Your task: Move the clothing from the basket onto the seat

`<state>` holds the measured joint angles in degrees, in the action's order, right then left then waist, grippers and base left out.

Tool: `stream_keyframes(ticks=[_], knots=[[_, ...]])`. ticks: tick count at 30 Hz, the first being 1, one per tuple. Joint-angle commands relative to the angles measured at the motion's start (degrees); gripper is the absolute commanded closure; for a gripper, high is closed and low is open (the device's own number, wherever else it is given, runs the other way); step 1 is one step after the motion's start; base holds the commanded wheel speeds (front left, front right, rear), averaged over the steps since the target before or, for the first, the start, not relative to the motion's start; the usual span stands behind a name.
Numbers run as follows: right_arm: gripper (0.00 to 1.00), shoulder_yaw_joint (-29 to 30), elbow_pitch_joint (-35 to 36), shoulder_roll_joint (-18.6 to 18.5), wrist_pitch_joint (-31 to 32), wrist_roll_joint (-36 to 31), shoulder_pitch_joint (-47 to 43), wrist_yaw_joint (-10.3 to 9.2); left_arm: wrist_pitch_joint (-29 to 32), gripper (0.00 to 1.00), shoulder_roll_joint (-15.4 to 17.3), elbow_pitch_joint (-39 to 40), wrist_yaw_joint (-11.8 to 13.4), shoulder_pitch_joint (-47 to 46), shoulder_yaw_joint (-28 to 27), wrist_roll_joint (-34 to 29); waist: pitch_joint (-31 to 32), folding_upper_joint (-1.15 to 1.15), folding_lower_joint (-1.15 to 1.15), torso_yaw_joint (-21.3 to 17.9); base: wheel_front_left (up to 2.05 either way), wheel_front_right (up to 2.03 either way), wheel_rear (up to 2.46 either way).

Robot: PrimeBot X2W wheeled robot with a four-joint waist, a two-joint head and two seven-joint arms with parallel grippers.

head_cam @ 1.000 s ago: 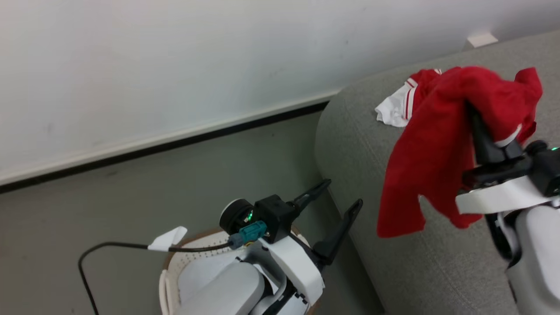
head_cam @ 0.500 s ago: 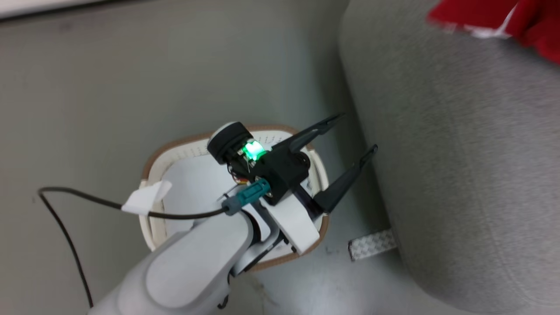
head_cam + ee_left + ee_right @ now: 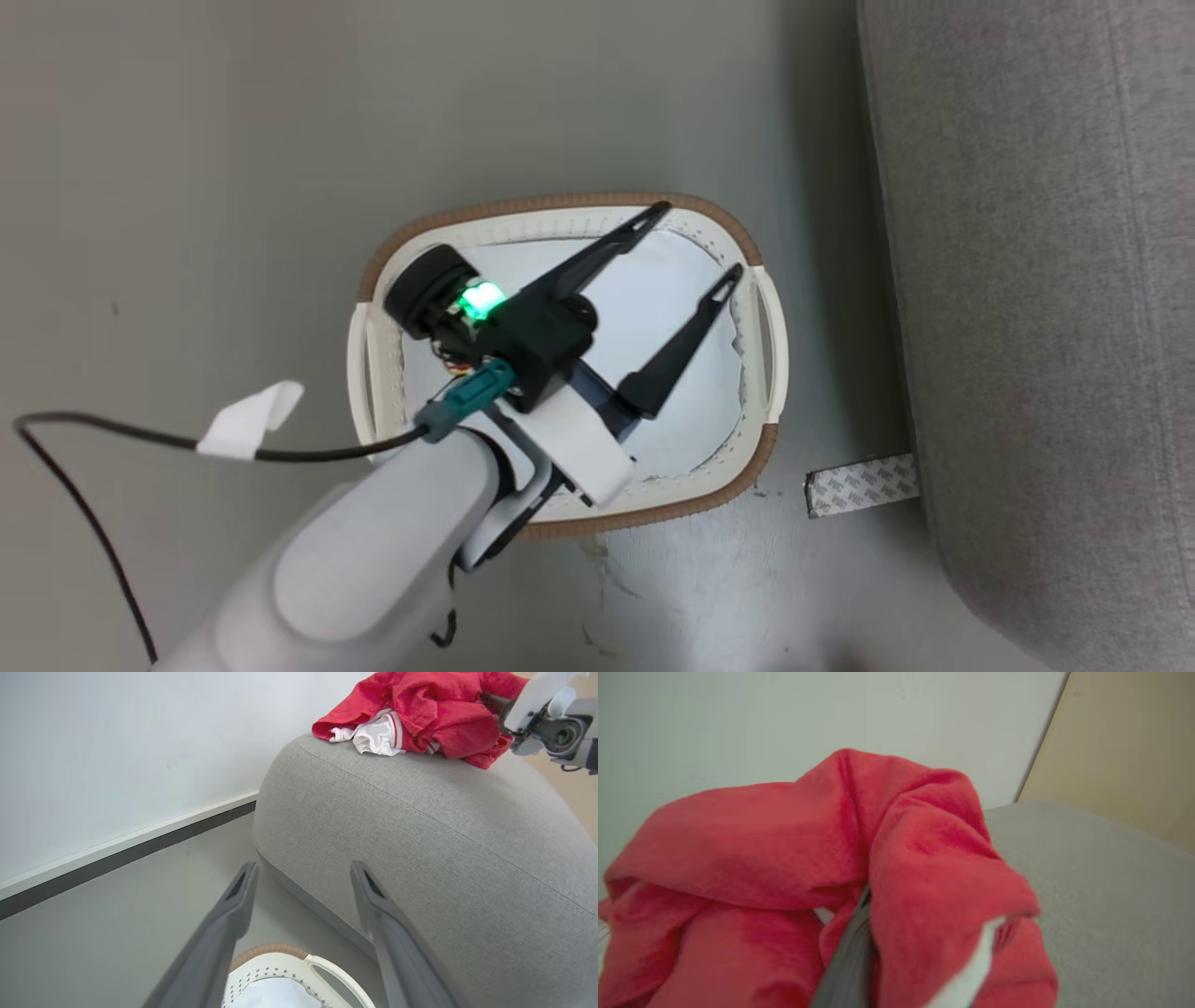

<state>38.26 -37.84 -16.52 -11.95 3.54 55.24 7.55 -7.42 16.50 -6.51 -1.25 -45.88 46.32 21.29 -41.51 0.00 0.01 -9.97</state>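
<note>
The basket (image 3: pixel 560 203) stands on the floor beside the seat (image 3: pixel 1027 280), with a flat white lining showing inside it. My left gripper (image 3: pixel 700 239) hovers over the basket, open and holding nothing. In the left wrist view the open left gripper (image 3: pixel 303 865) points at the seat (image 3: pixel 420 835), with the basket (image 3: pixel 280 952) rim below. The red clothing (image 3: pixel 420 709) lies bunched on top of the seat, a white striped part (image 3: pixel 380 735) poking out. My right gripper (image 3: pixel 490 704) is pushed into that heap. Red clothing (image 3: pixel 784 835) drapes over one grey finger (image 3: pixel 847 956), hiding the jaws.
A strip of silver tape (image 3: pixel 861 483) lies on the grey floor between basket and seat. A black cable (image 3: pixel 93 429) with a white tag (image 3: pixel 247 420) trails from my left arm. A white wall with dark skirting (image 3: pixel 140 844) runs behind the seat.
The head camera has tipped down from the seat to the basket. The red garment that hung from my right gripper above the seat has left the head view. My left gripper stays open.
</note>
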Motion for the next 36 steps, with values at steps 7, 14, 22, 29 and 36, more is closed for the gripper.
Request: stream_keyframes(ticks=[7,14,22,29,36], knots=[[0.00,-1.8,-2.6,3.1,-2.9,1.7,-8.0,-0.13,-1.9,0.00,2.7,-0.2,3.2,3.5,-3.0,1.4,4.3,0.00,-0.01,-1.7,0.00,0.00,0.00],[0.00,-8.1,8.9,6.6,-3.2,2.0,-19.5,-0.13,-5.6,0.00,4.9,-1.0,6.5,9.9,-6.8,4.0,11.7,0.00,-0.01,-2.7,0.00,0.00,0.00],[0.00,-15.5,22.2,10.6,-3.3,-0.7,-33.0,-0.13,-7.7,0.00,3.1,-3.6,9.9,20.7,-13.8,8.0,23.0,0.00,-0.01,-0.6,0.00,0.00,0.00],[0.00,-23.0,26.6,12.3,-3.3,-3.2,-41.4,-0.14,-7.8,0.00,-1.1,-3.8,9.9,31.1,-22.5,5.9,32.7,0.00,-0.01,3.7,0.00,0.00,0.00],[0.00,-28.0,27.3,13.3,-3.3,-5.1,-48.3,-0.13,-7.7,0.00,-5.2,-6.1,7.7,40.8,-30.0,3.1,40.8,0.00,-0.01,7.6,0.00,0.00,0.00]])
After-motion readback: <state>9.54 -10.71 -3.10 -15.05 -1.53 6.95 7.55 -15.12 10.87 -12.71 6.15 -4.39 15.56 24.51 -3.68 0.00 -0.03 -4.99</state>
